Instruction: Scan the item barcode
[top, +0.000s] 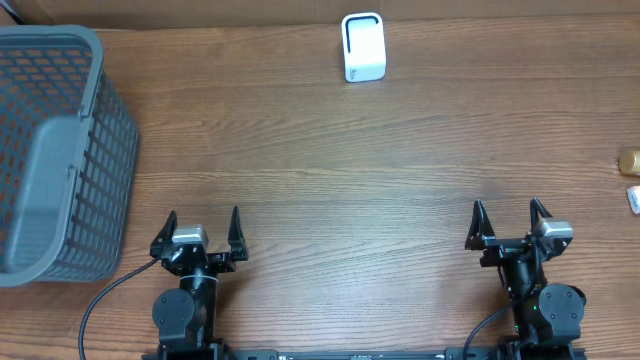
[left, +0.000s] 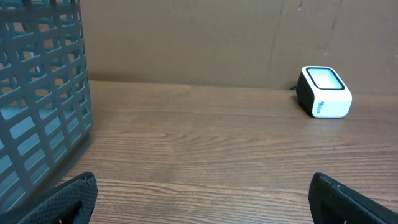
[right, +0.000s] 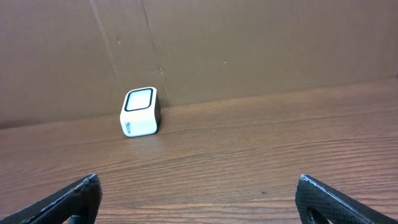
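A white barcode scanner (top: 363, 47) with a dark window stands at the far edge of the wooden table; it also shows as the scanner (left: 323, 92) and the scanner (right: 140, 112) in the wrist views. My left gripper (top: 204, 216) sits near the front edge at the left, open and empty, seen as the left gripper (left: 202, 180) over bare wood. The right gripper (top: 508, 208) is at the front right, likewise open and empty, seen as the right gripper (right: 198, 180). No barcode shows in any view. Which thing is the item I cannot tell.
A large grey plastic basket (top: 60, 150) fills the left side, close to my left arm, and shows as the basket (left: 43, 93); its inside is partly visible. At the right edge lie a small gold-brown object (top: 630, 160) and a white object (top: 634, 198), both cut off. A cardboard wall backs the table.
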